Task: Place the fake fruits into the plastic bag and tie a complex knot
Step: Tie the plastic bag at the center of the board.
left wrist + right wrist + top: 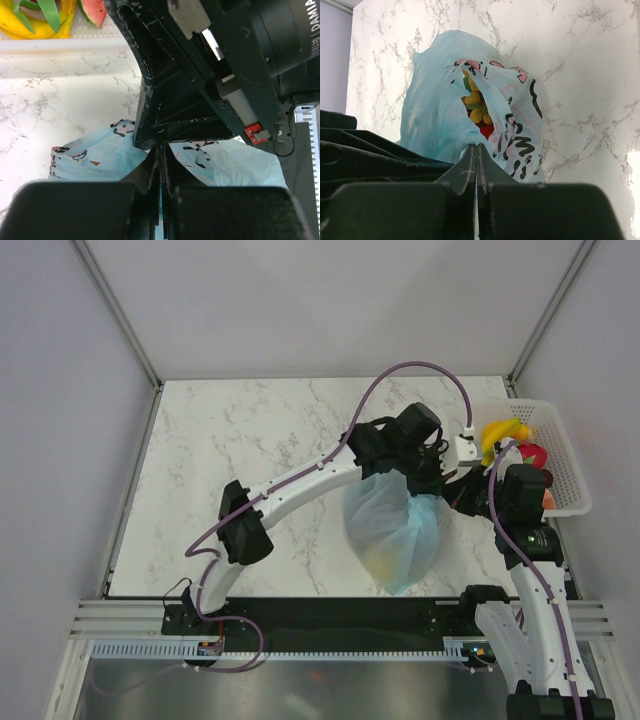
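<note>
Neck of bag (395, 530) points away from arm bases, with its body lying toward them on table (250, 440). At that neck, left gripper (160, 150) and right gripper (476, 149) sit side by side, each clamped together on film. Fruits (477, 112) show inside bag. Banana (503, 432) sits in basket (570, 455), right arm nearer.

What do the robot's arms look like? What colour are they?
Both arms, the left arm and the right arm, are white tubes joined by chunky black joints. A thin purple cable runs along each. The left gripper and the right gripper have black wedge-shaped fingers with little pale scratches. One black motor carries white letters.
</note>
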You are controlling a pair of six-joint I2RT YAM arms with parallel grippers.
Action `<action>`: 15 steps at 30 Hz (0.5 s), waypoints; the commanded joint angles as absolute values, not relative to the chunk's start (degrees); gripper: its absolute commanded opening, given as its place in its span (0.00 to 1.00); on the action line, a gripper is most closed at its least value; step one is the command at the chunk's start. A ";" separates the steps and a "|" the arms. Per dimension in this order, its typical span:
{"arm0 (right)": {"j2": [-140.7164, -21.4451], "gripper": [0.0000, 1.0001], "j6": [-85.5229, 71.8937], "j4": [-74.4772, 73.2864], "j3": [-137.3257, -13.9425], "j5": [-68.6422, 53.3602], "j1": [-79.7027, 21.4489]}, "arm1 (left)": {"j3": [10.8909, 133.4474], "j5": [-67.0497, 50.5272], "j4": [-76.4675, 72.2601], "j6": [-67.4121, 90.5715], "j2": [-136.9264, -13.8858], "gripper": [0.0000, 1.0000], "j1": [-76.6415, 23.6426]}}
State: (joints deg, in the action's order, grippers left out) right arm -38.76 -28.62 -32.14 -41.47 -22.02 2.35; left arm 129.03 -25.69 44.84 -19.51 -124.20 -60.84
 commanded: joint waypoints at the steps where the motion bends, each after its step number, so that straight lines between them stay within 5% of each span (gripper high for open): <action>1: -37.71 0.00 -27.69 -29.97 -42.71 -23.02 2.29 | 131.22 -26.45 46.76 -21.71 -119.97 0.02 -61.08; 15: -37.53 0.00 -28.65 -29.79 -42.36 -26.28 2.29 | 130.96 -24.00 35.95 -17.05 -116.72 0.16 -61.00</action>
